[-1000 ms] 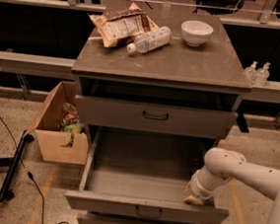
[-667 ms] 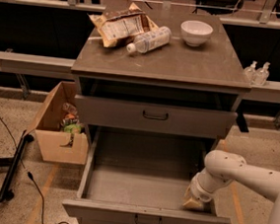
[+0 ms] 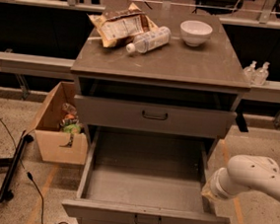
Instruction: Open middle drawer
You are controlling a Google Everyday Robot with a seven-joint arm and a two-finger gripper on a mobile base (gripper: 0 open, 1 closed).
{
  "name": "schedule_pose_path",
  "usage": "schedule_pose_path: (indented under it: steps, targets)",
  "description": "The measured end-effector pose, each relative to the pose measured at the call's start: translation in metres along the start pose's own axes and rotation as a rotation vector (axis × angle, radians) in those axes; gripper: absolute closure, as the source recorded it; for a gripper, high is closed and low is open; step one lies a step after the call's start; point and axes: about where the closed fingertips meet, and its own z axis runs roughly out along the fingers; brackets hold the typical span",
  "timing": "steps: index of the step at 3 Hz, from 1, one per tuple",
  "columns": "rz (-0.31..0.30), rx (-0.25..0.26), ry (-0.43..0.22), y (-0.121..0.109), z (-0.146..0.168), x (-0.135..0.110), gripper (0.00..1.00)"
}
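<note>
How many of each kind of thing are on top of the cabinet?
Crinkly brown snack bag: 1
Clear plastic bottle: 1
White round bowl: 1
Total: 3
The robot's gripper is down at the right wall of the open grey-brown middle drawer.

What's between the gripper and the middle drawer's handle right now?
Nothing loose: the gripper sits at the middle drawer's right wall; only bare floor and front panel reach the handle, per the camera view.
</note>
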Motion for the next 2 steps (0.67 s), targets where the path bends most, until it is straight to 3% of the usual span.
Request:
schedule_pose_path:
  steps: [1,2]
  targets:
    - [0.091,0.159,0.05,-0.014,-0.054,0.028,1.0]
    - [0.149,0.188,0.052,-0.017,-0.065,0.03,0.84]
